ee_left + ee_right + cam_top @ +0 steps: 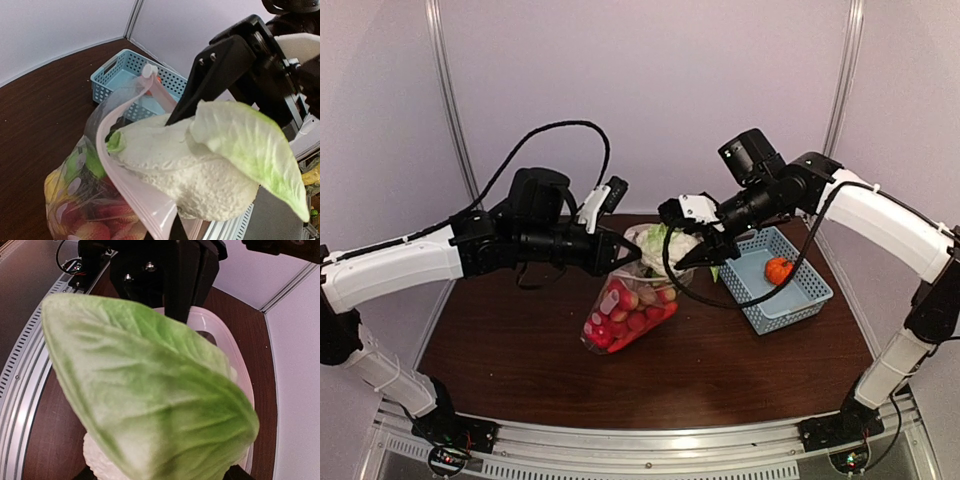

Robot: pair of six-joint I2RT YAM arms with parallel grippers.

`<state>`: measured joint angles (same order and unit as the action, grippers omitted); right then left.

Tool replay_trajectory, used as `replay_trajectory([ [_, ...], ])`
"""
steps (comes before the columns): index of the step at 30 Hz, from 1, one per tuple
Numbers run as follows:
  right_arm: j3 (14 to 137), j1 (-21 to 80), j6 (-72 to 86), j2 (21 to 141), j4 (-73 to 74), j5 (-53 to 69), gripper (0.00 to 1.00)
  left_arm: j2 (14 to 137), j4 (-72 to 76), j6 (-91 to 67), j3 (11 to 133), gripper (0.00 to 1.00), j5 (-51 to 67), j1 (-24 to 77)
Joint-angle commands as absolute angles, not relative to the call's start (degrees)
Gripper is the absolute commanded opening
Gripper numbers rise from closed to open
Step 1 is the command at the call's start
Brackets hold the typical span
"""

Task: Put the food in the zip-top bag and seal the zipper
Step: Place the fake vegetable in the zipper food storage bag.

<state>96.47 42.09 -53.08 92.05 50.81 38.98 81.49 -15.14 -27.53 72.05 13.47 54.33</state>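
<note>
Most food lies in the bag hanging below the left fingers, which pinch its mouth edge, while the right fingers grip the cauliflower at that mouth, leaving the pumpkin in the basket beside them and the zipper unsealed.

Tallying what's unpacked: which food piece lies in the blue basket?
The small orange pumpkin, alone in the basket; the cauliflower hangs at the mouth of the zip-top bag, the rest inside it.
</note>
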Motion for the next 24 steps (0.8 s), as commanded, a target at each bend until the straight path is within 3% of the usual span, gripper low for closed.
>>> replay_trajectory([
  [1, 94.86, 46.39, -61.37, 93.12, 56.19, 32.22, 0.53, 77.47, -10.12, -29.09, 71.08, 0.0, 8.76, 54.01],
  [9, 107.09, 48.9, -64.18, 103.67, 74.92, 25.57, 0.6, 76.77, -8.14, -28.81, 69.22, 0.0, 12.96, 53.83],
  [13, 108.85, 48.99, -55.94, 104.08, 67.86, 25.83, 0.61, 77.16, -7.76, -28.61, 69.02, 0.0, 14.51, 53.87],
  [20, 112.03, 48.45, -38.59, 101.75, 54.54, 23.36, 0.9, 77.72, -8.74, -28.41, 69.35, 0.0, 15.16, 53.88],
  [24, 109.51, 48.16, -34.22, 97.81, 50.58, 21.11, 1.0, 76.29, -9.96, -26.37, 69.07, 0.0, 11.8, 53.72],
])
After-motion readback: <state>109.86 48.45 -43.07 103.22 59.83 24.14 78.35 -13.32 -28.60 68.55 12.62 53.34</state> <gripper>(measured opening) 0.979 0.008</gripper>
